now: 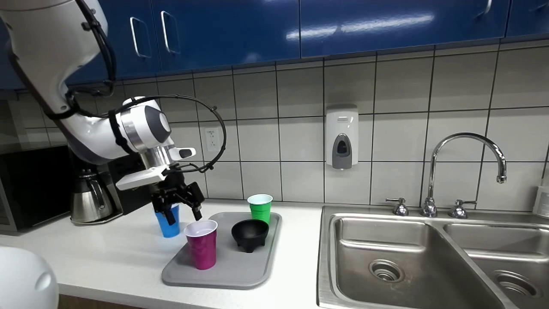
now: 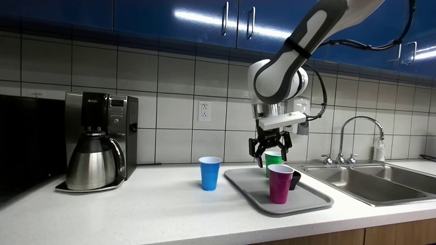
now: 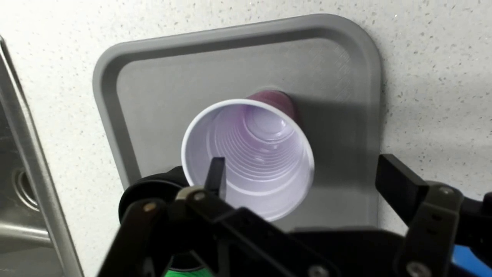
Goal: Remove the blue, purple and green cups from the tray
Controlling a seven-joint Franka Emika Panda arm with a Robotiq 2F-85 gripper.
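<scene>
While the blue cup (image 1: 171, 231) stands upright on the bench (image 1: 116, 249) in an exterior view, near the tray (image 1: 231, 264) but apart from it, the tray itself carries three things. Toward its front is the purple cup (image 1: 203, 251), upright; farther back is the green cup (image 1: 260, 211), its foot hidden by a small black footed bowl (image 1: 250, 235) whose contents I can't make out. The tool (image 1: 184, 216) hangs near the purple cup, jaws spread wide, partly covering the blue cup from where I stand.

In an exterior view, a steel carafe (image 2: 91, 172) sits in the coffee maker (image 2: 117, 122). The blue cup stands between it and the tray. The purple cup covers part of the bowl, and the green cup shows through the gap between the tool's jaws.

In the wrist view I'm looking down into the purple cup: white lip, pale ringed wall, a round bottom with a glint on it. One finger (image 3: 216, 177) of the tool crosses over its mouth; its opposite is out at the tray's edge, the gap between them broad. Whether that nearer finger touches the cup, I can't tell. Bits of the bowl, green cup and blue cup show around the tool; off to the side is the steel sink (image 3: 43, 177) with its drain (image 3: 26, 189).
</scene>
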